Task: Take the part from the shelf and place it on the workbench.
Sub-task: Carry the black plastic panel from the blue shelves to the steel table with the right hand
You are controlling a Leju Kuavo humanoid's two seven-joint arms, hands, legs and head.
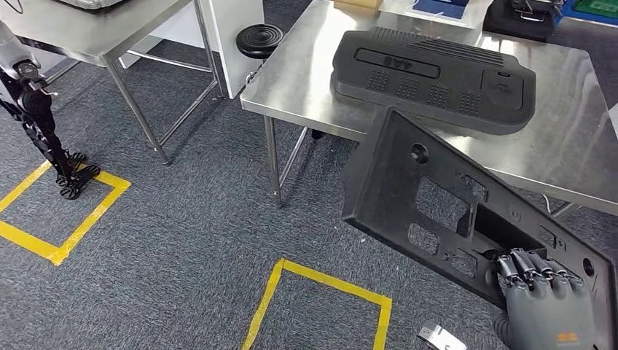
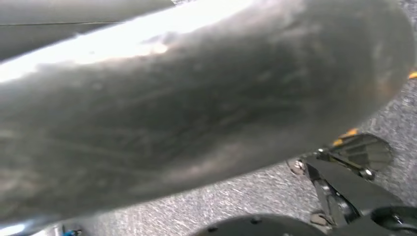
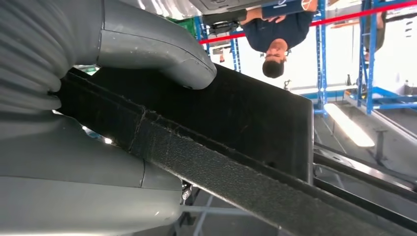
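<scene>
A flat black part point(image 1: 437, 211), moulded with rectangular cut-outs and a round hole, is held tilted in the air, its upper corner overlapping the front edge of the steel worktop point(image 1: 306, 80) as seen from the head view. It is gripped at its lower edge by the right hand point(image 1: 543, 292), whose grey fingers point(image 1: 528, 268) are curled over the rim. In the right wrist view the part point(image 3: 236, 118) is seen clamped between the grey thumb point(image 3: 152, 46) and the palm. A second black part point(image 1: 437, 76), ribbed and vented, is lying flat on the worktop. Whether the left hand is open cannot be told: its wrist view is blurred. A person in a dark top point(image 3: 278, 27) is seen in the right wrist view. Yellow tape squares point(image 1: 321, 302) are marked on the grey carpet, and another steel table point(image 1: 95, 33) stands to the left.
</scene>
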